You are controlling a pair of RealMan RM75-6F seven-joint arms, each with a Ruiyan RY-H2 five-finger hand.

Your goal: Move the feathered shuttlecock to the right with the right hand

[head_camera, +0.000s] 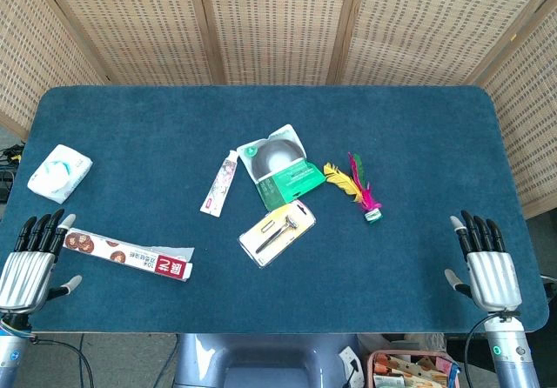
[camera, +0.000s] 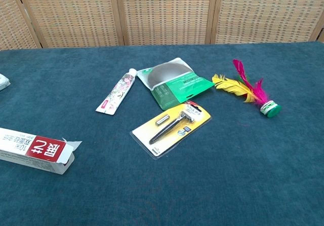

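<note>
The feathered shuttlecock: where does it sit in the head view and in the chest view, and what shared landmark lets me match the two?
Head view: the feathered shuttlecock lies right of centre on the blue table, green base nearest the robot.
Chest view: it lies at the right, mid-height, feathers fanning up-left from the base.
Shared landmark: the green pouch just left of the feathers in both views.

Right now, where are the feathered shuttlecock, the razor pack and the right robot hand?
feathered shuttlecock (camera: pixel 271 109), chest view, green base
razor pack (camera: pixel 172 126), chest view, razor handle
right robot hand (head_camera: pixel 487 266), head view, back of hand
</note>
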